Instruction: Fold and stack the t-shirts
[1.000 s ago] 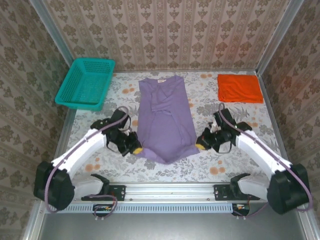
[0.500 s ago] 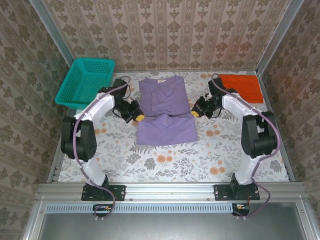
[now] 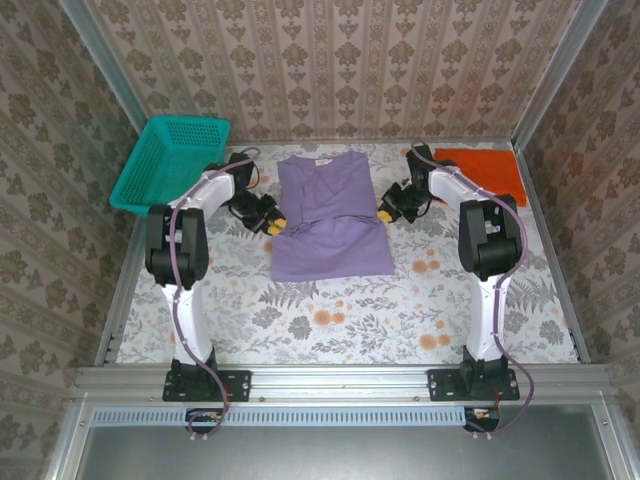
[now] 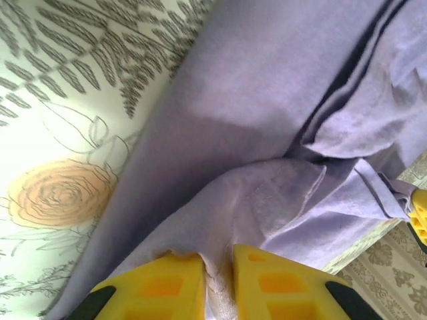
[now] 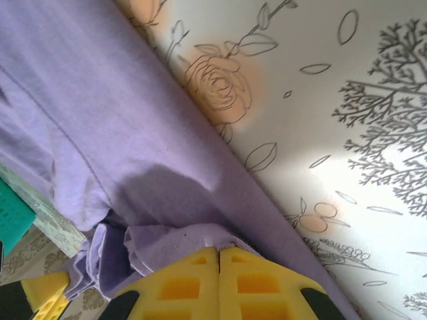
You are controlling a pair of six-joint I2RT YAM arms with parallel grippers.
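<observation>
Both arms have carried the hem to the middle of the tee (image 3: 330,215), folding up its lower part between them. Right gripper (image 3: 385,212) clamps the hem; left gripper (image 3: 272,222) stands narrow around it. Risk: uneven release could drag the fold askew.

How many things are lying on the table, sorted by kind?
T-shirts: 2, a purple t-shirt and a folded orange t-shirt
Baskets: 1, a teal basket
Total: 3
</observation>
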